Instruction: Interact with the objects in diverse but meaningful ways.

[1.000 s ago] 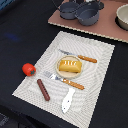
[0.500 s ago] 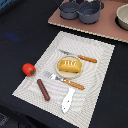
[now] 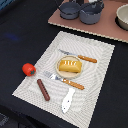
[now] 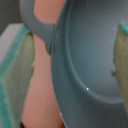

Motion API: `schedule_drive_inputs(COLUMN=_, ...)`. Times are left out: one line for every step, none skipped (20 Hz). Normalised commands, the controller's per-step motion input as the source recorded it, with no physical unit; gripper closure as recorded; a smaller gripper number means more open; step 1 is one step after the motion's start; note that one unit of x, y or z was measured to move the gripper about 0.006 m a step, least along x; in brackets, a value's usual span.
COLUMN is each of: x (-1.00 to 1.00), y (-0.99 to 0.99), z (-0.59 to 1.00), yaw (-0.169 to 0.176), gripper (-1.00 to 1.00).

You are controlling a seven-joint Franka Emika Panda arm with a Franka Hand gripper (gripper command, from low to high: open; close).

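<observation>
Right grey-blue pot moved slightly since earlier | tool (image 4: pixel 70 65) straddling grey-blue two-handled plastic pot (image 3: pixel 91 13) rim, grip undeterminable | yellow-orange bread loaf (image 3: pixel 69 65) on tan round plate (image 3: pixel 58 71)

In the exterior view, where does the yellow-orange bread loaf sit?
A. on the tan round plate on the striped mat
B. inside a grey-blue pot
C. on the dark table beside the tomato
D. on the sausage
A: the bread loaf rests on the tan plate, mid-mat.

Bread loaf (image 3: pixel 69 65) on plate (image 3: pixel 59 70), tomato (image 3: pixel 28 69) beside mat (image 3: pixel 100 85)
</observation>
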Motion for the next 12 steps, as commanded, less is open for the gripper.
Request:
schedule_drive_inputs(x=0.25, y=0.00, z=1.00, yaw=0.000, gripper=-1.00)
schedule_drive_inputs(x=0.26, y=0.03, z=0.95, yaw=0.000, gripper=-1.00)
schedule_drive_inputs(x=0.19, y=0.03, z=0.82, yaw=0.000, gripper=-1.00)
schedule_drive_inputs(x=0.13, y=0.02, z=0.75, yaw=0.002, gripper=-1.00)
schedule_drive_inputs(x=0.25, y=0.04, z=0.72, yaw=0.016, gripper=-1.00)
schedule_drive_inputs(x=0.37, y=0.01, z=0.76, yaw=0.001, gripper=-1.00)
schedule_drive_inputs(x=0.47, y=0.00, z=0.77, yaw=0.000, gripper=-1.00)
schedule_drive_inputs(x=0.58, y=-0.11, z=0.71, yaw=0.000, gripper=-1.00)
schedule_drive_inputs(x=0.58, y=-0.25, z=0.64, yaw=-0.024, gripper=-1.00)
schedule_drive_inputs(x=0.66, y=-0.42, z=0.58, yaw=-0.028, gripper=-1.00)
schedule_drive_inputs(x=0.73, y=-0.54, z=0.55, yaw=-0.052, gripper=-1.00)
schedule_drive_inputs(x=0.70, y=-0.62, z=0.49, yaw=-0.049, gripper=-1.00)
